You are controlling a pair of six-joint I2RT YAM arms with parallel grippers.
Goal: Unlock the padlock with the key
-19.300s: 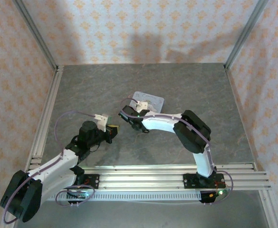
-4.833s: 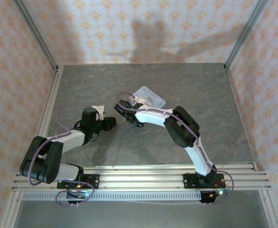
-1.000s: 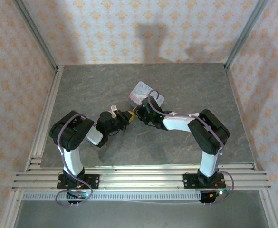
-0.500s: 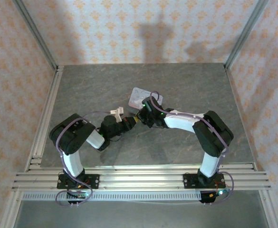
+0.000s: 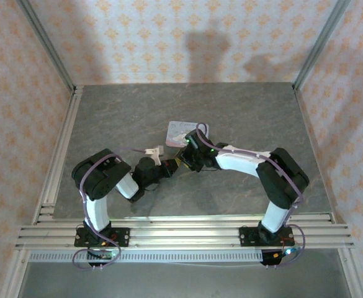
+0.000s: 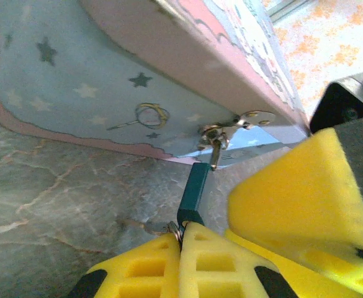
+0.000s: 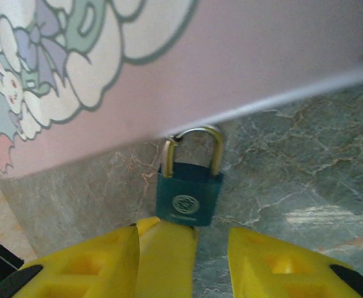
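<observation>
Table: we see a grey stone-look table (image 5: 249, 112), with both arms reaching in to meet near its middle.
Tin: the pastel blue-and-pink tin (image 6: 76, 81) rests on the table just beyond the grippers, its hasp (image 6: 221, 131) facing them.
Right gripper: the right gripper (image 7: 184, 251) has its yellow fingers spread to either side of the padlock, touching nothing and holding nothing.
Left gripper: the left gripper (image 6: 180, 242) is pinched fully together right under the padlock's base.
Padlock: the dark blue padlock (image 7: 187, 197) hangs from the hasp by its shackle (image 7: 193, 146), its body low over the table.
Key: a scrap of pale metal and wire ring (image 6: 172, 230) shows at the left fingers' seam. We take it for the key, though its blade is hidden.
Progress: we judge the key to be seated in the lock. The shackle looks unreleased and remains through the hasp, so turning and freeing are left.
</observation>
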